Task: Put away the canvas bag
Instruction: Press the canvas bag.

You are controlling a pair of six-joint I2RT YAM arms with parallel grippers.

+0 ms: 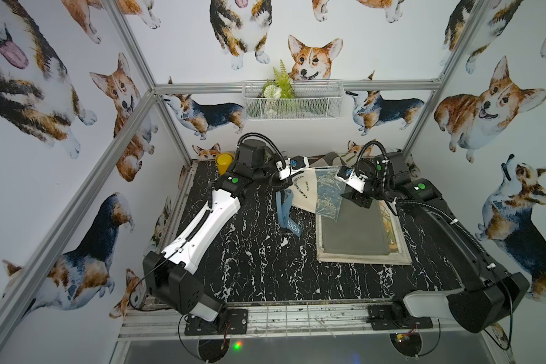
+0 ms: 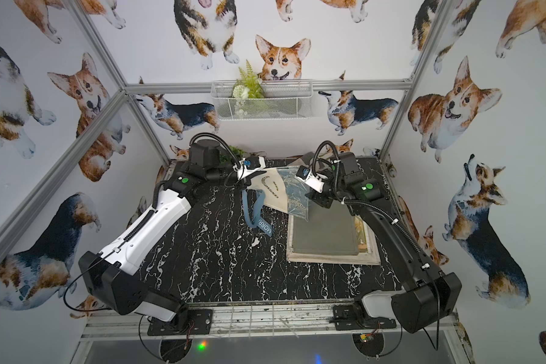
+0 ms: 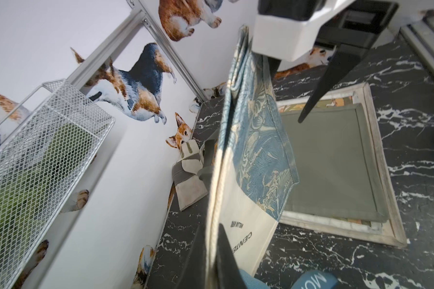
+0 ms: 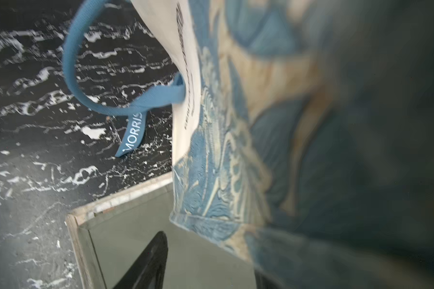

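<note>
The canvas bag (image 1: 309, 192) (image 2: 276, 192) is cream with a blue leaf print and blue "MORRIS" handles (image 1: 286, 214). It hangs above the back of the black marble table (image 1: 259, 258). My left gripper (image 1: 292, 176) (image 3: 212, 225) is shut on the bag's cream edge (image 3: 251, 155), with cloth pinched between both fingers. My right gripper (image 1: 349, 198) (image 4: 211, 255) stands open beside the patterned part of the bag (image 4: 211, 125), over the grey pad, and grips nothing. The handles droop to the table.
A grey pad on a pale framed board (image 1: 353, 233) lies on the right half of the table. A white wire basket (image 1: 292, 101) with a plant hangs on the back wall. A yellow cup (image 1: 223, 162) and a folded beige cloth (image 3: 191, 182) sit at the back edge.
</note>
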